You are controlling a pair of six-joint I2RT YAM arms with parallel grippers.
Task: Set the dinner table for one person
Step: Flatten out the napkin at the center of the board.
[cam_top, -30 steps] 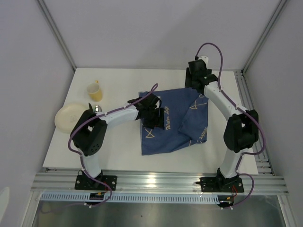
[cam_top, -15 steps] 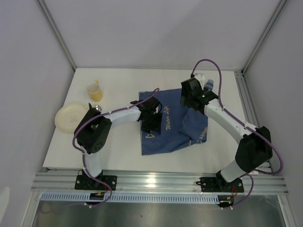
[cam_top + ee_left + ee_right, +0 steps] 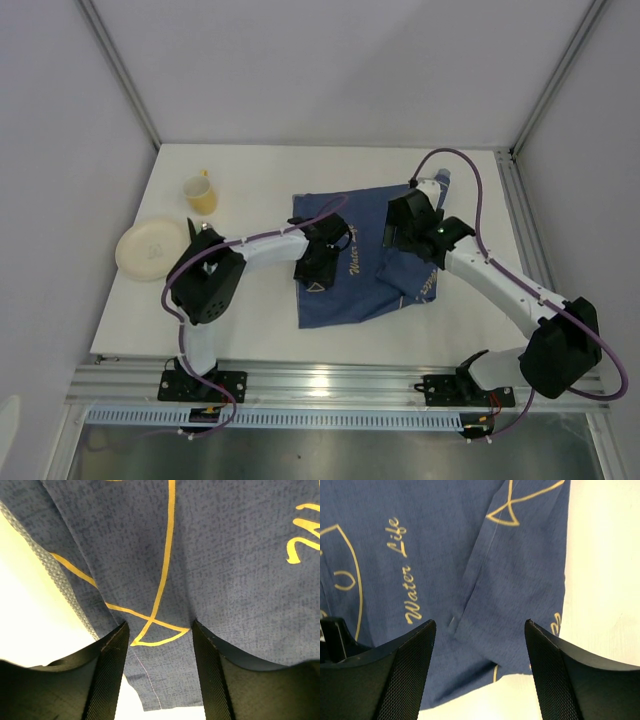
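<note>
The dinner table (image 3: 255, 170) is a white tabletop with silver rails. A dark blue cloth (image 3: 345, 295) with yellow line drawings lies at its middle, its right part folded over as a flap (image 3: 415, 262). My left gripper (image 3: 316, 266) is open, low over the cloth's left part. In the left wrist view its fingers (image 3: 112, 655) straddle flat cloth (image 3: 225, 555) near a corner, with bare table (image 3: 30, 615) beside it. My right gripper (image 3: 398, 232) is open above the folded flap. In the right wrist view (image 3: 479, 625) the flap (image 3: 525, 580) lies below it.
A yellow cup (image 3: 201, 194) stands at the back left. A cream plate (image 3: 148, 248) lies at the left edge, with a small shiny item (image 3: 206, 229) beside it. A bottle (image 3: 443, 178) stands behind the right arm. Walls enclose the table on three sides.
My right arm has swung from the back right corner forward, over the cloth's folded right part. My left gripper has shifted slightly nearer along the cloth.
</note>
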